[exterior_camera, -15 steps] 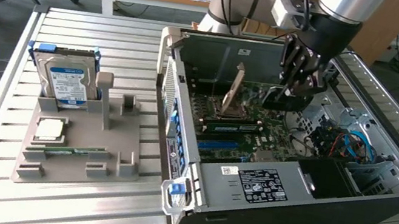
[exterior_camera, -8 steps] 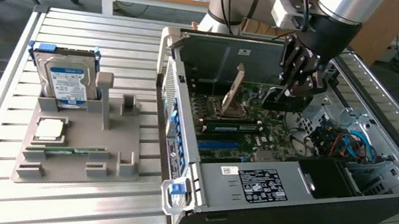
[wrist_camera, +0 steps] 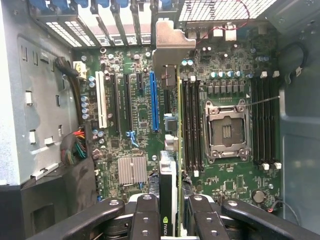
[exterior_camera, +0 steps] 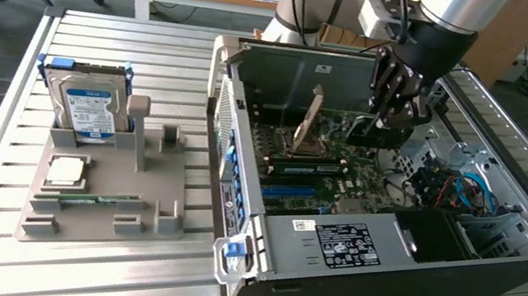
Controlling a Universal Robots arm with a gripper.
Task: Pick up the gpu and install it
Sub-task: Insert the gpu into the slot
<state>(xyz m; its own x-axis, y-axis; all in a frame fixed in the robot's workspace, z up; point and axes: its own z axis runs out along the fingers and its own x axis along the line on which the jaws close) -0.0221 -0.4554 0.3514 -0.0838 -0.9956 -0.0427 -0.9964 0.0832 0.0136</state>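
Over the motherboard [wrist_camera: 227, 182], gpu [wrist_camera: 168, 182] edge-down in closed gripper [wrist_camera: 172, 212], bracket [wrist_camera: 170, 42] toward rear slots [wrist_camera: 120, 20].

The gpu [wrist_camera: 168, 190] bears a small green swirl logo [wrist_camera: 165, 226] on its edge (NVIDIA lettering is legible beside it).

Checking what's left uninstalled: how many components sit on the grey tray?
3: hard drive standing at the far end, processor flat before it, memory stick lying nearest the camera. None seems hidden.
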